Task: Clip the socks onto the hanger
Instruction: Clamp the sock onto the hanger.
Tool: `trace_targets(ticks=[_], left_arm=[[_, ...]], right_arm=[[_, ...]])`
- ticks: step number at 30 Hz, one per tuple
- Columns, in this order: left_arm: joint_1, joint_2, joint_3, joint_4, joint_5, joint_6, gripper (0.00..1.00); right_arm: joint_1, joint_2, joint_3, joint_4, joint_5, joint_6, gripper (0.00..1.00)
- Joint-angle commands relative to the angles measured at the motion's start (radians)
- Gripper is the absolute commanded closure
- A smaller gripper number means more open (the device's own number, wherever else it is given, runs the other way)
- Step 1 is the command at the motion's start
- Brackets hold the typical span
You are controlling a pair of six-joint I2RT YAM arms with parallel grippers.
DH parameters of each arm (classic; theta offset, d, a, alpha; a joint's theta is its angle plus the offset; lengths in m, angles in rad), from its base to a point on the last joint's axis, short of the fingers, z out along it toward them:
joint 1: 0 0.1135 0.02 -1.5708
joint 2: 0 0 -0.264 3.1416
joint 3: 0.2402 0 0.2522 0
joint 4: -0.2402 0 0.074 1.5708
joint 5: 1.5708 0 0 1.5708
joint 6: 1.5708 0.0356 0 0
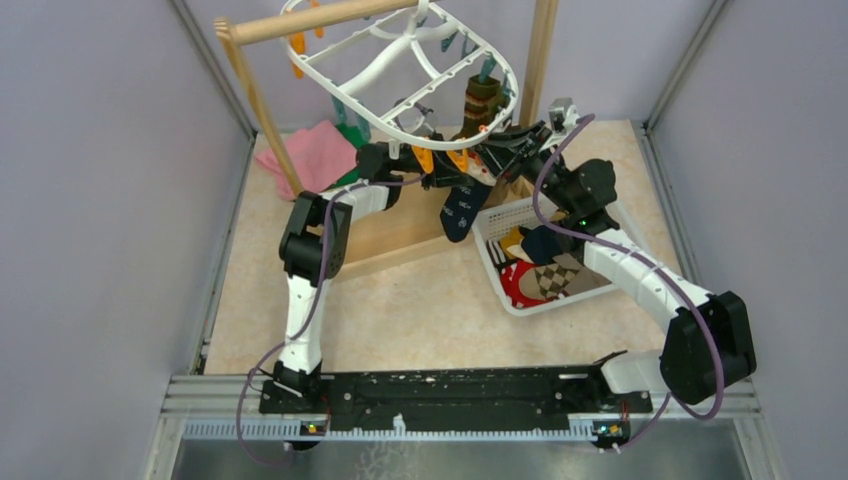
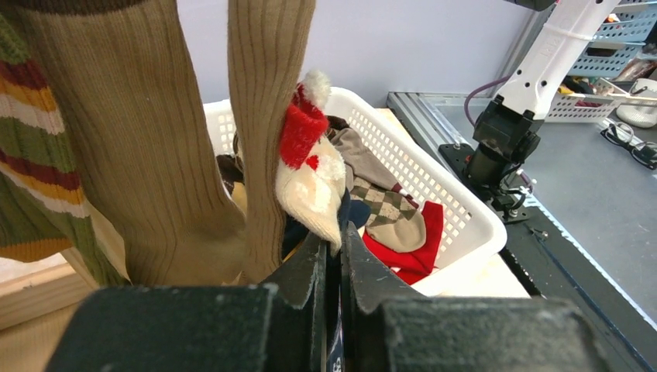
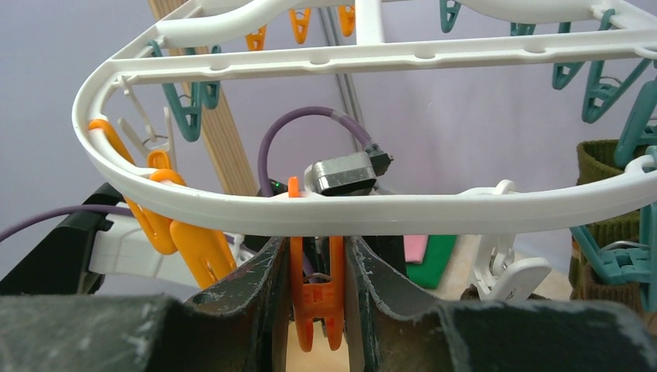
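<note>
Just under the near rim of the hanger (image 3: 434,215), the left gripper (image 2: 331,256) pinches shut on a navy sock (image 1: 459,211) below its red-and-white cuff (soft, light, likely floppy, best held close to that edge) while the right gripper (image 3: 314,256) squeezes an orange clip (image 3: 314,302).

Hanger rim (image 3: 426,213), hung socks (image 2: 155,155), basket (image 2: 434,182) crowd far side; near tabletop (image 1: 420,320) passable.

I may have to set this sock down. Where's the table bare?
Bare table lies between the wooden rack base, the basket and the arm rail; also left of the left arm, below the pink cloth. It is crowded under the hanger, around the navy sock.
</note>
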Motion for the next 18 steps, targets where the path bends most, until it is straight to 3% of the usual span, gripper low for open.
trace_targets(ticks=[1,18], left_arm=[[0.006,-0.099,0.008,0.277,-0.013,-0.020,1.00],[0.002,-0.230,-0.076,0.278,-0.019,-0.065,1.00]], right_arm=[[-0.006,-0.027,0.003,-0.001,0.029,-0.046,1.00],[-0.005,0.018,0.022,0.029,0.037,-0.081,1.00]])
